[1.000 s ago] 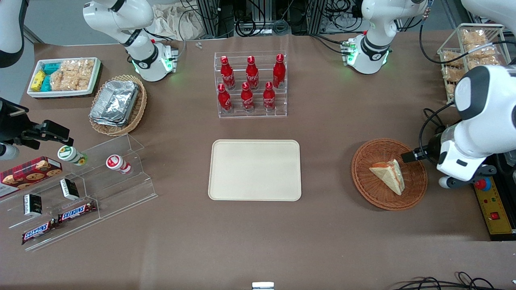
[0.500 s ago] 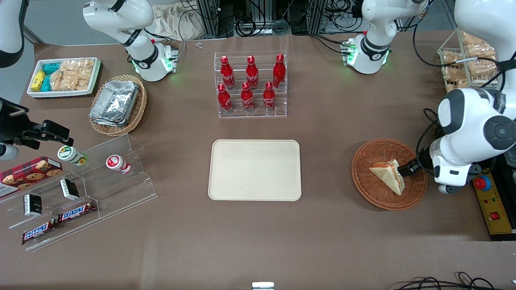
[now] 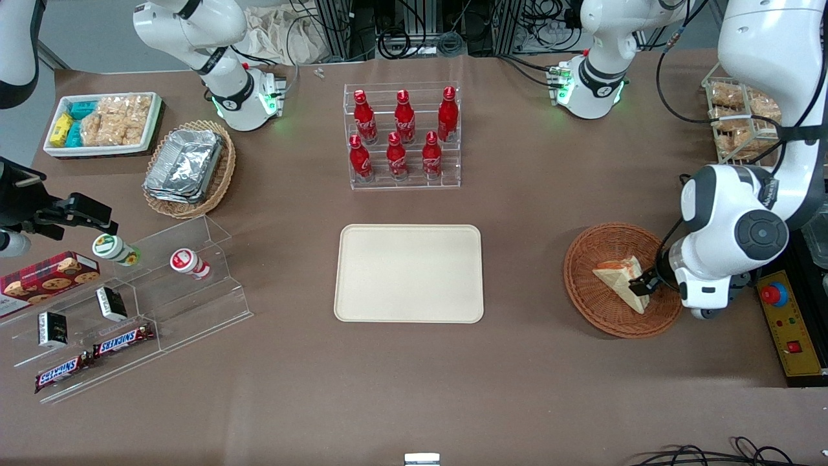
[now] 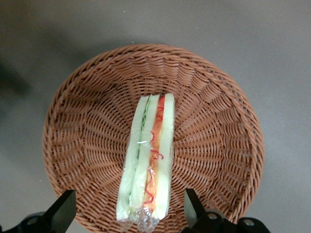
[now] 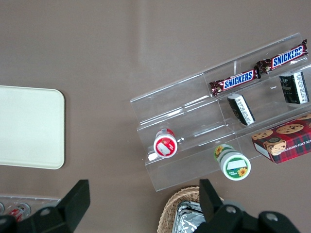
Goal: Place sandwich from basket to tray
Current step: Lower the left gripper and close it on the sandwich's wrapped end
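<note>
gripper [image 4: 127,213] hanging over basket [image 4: 87,121], fingers spread wide, above sandwich [image 4: 148,155] end, not touching. sandwich lying in basket, filling edge up. tray [image 3: 409,273] well apart. risks: wrap slipping, fingertip catching wicker, squashing soft bread.

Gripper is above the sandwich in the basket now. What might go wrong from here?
1. The open gripper is above only the sandwich's near end, so the far end might sag or swing on lifting.
2. The sandwich is wrapped in clear film; the fingers may slip on it, or squash the soft bread.
3. The fingers are well above the basket; going lower could snag the weave and drag it instead of reaching the tray.
</note>
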You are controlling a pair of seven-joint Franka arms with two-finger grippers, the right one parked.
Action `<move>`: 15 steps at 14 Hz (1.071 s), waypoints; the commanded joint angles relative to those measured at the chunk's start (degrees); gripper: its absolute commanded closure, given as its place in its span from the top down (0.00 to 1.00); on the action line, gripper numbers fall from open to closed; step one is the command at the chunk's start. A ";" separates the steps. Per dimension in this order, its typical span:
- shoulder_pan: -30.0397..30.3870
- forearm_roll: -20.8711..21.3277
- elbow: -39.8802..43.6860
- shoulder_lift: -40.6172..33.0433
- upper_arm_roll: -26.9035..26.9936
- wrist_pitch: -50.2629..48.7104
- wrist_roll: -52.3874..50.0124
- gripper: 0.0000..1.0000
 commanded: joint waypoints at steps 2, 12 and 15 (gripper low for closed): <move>0.02 1.42 -0.69 0.75 -0.35 1.78 -3.22 1.00; 0.02 1.42 -2.89 1.10 -0.35 2.14 -3.22 1.00; 0.02 1.33 -3.15 2.51 -0.44 4.32 -3.22 1.00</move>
